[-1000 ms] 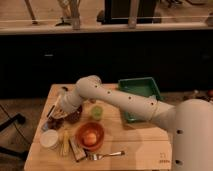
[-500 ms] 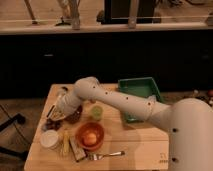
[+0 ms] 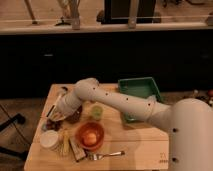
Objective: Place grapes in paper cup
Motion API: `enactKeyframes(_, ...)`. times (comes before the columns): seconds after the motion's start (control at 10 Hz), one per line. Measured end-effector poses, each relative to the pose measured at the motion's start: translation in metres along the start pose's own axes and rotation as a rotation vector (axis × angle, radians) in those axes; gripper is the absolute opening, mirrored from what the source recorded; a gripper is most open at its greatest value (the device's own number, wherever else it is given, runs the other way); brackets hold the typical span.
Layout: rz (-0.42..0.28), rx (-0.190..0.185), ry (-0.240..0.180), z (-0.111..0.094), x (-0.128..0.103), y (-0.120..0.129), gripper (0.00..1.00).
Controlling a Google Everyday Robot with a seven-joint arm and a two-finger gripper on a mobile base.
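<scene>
pincer (image 3: pixel 56 113) low over left of tabletop (image 3: pixel 137 150), beyond cup (image 3: pixel 49 139); whether open or closed cannot be told. grapes (image 3: pixel 73 118) appear as dark lump beside it, outside cup. arm angled down, likely to reach them.
</scene>
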Motion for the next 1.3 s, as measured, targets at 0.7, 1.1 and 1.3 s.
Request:
enactKeyframes(0.7, -0.101, 0.043, 0.109, -0.021, -0.017, -0.033, 0.0)
enactKeyframes(1.1, -0.143, 0.059, 0.081, -0.023, -0.041, -0.047, 0.0)
enactKeyframes(1.3, -0.157, 0.057, 0.049, -0.022, -0.058, -0.048, 0.0)
